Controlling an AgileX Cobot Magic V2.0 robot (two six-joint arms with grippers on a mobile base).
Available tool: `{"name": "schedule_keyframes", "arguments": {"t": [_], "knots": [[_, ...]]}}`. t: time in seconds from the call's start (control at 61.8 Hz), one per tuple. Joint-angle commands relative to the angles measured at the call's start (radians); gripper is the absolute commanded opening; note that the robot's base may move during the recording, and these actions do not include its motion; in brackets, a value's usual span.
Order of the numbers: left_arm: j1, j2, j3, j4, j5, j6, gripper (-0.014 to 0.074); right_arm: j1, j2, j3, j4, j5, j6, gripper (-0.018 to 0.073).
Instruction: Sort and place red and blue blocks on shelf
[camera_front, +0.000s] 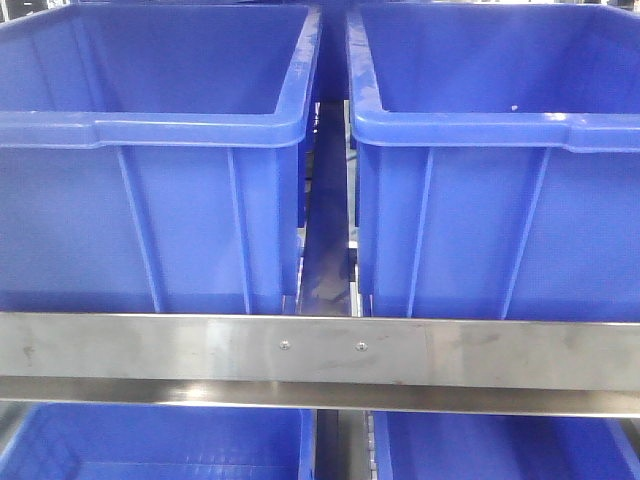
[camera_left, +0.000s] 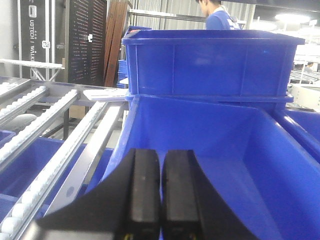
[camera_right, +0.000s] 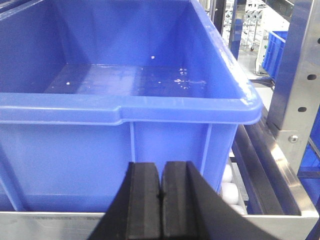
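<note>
No red or blue block shows in any view. The shelf rail (camera_front: 320, 362), brushed steel with two bolts, crosses the front view under two large blue bins (camera_front: 150, 160) (camera_front: 500, 170). My left gripper (camera_left: 161, 195) is shut with nothing between its black fingers, low over the near edge of a blue bin (camera_left: 210, 165). My right gripper (camera_right: 162, 200) is shut too, fingers pressed together and empty, just in front of the outer wall of a blue bin (camera_right: 120, 107) whose floor holds only white specks.
Two more blue bins (camera_front: 150, 445) (camera_front: 500, 445) sit on the tier below. White roller tracks (camera_left: 45, 160) run left of the left bin. A steel upright (camera_right: 300, 85) stands right of the right bin. A stacked blue bin (camera_left: 210, 62) and a person (camera_left: 217, 15) are behind.
</note>
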Motion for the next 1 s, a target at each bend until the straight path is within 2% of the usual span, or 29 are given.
{"name": "schedule_keyframes", "arguments": {"t": [0.0,0.081,0.211,0.372,0.664,0.794,0.842,0.988], "knots": [[0.0,0.015,-0.014,0.019,-0.105,0.001,0.0125,-0.007,-0.021,-0.022,0.0,-0.081,-0.004,0.005],[0.003,0.015,0.029,0.061,-0.12,0.001,0.0125,-0.007,-0.021,-0.022,0.0,-0.081,-0.004,0.005],[0.029,0.007,0.12,0.066,-0.118,0.001,0.0125,-0.007,-0.021,-0.022,0.0,-0.081,-0.004,0.005],[0.028,-0.042,0.21,0.188,-0.116,0.001,0.0125,-0.007,-0.021,-0.022,0.0,-0.081,-0.004,0.005],[0.028,-0.129,0.315,0.211,-0.134,-0.01,0.0125,-0.007,-0.021,-0.022,0.0,-0.081,-0.004,0.005],[0.028,-0.186,0.397,0.215,-0.215,-0.045,0.0125,-0.007,-0.021,-0.022,0.0,-0.081,-0.004,0.005],[0.028,-0.214,0.391,0.244,-0.146,-0.076,0.0125,-0.007,-0.021,-0.022,0.0,-0.081,-0.004,0.005],[0.029,-0.269,0.391,0.261,-0.118,-0.102,0.0125,-0.007,-0.021,-0.022,0.0,-0.081,-0.004,0.005]]}}
